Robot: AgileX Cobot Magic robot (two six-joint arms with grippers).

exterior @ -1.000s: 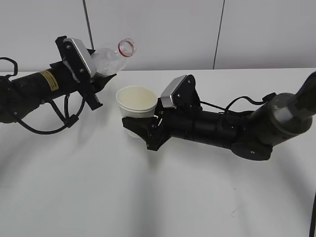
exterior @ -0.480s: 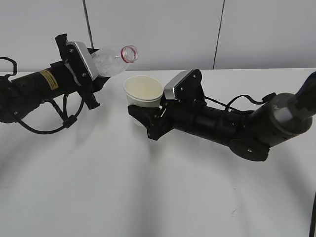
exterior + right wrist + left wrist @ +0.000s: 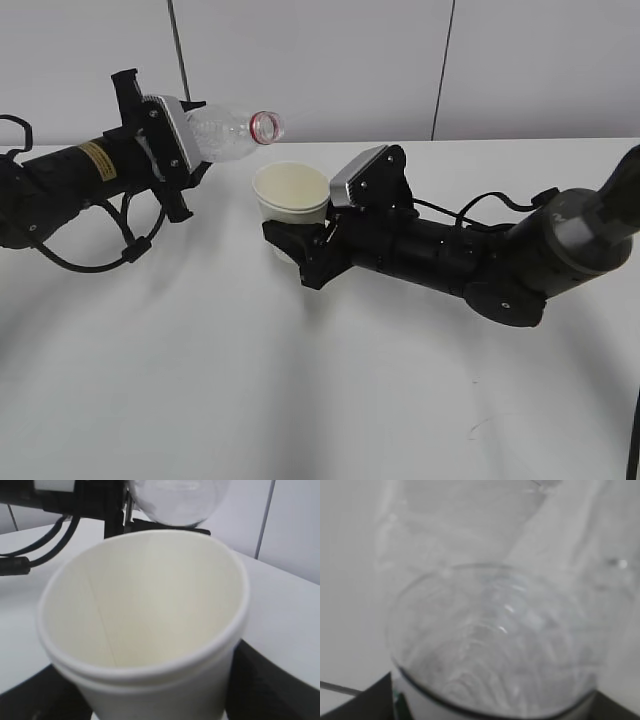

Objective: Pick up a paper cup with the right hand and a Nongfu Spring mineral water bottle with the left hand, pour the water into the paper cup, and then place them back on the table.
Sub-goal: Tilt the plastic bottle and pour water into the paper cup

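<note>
Since a second ago the clear plastic bottle with the red neck ring has tipped from slanting somewhat upward to nearly level. The left hand's fingers are clamped on its body. Its mouth sits just above the cream paper cup, which the right hand's fingers clasp upright, off the white surface, to catch the pour.

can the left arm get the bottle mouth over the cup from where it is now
Probably yes. The left gripper holds the bottle tilted, its open mouth just up and left of the paper cup, which the right gripper holds up. Nothing lies between them.
</note>
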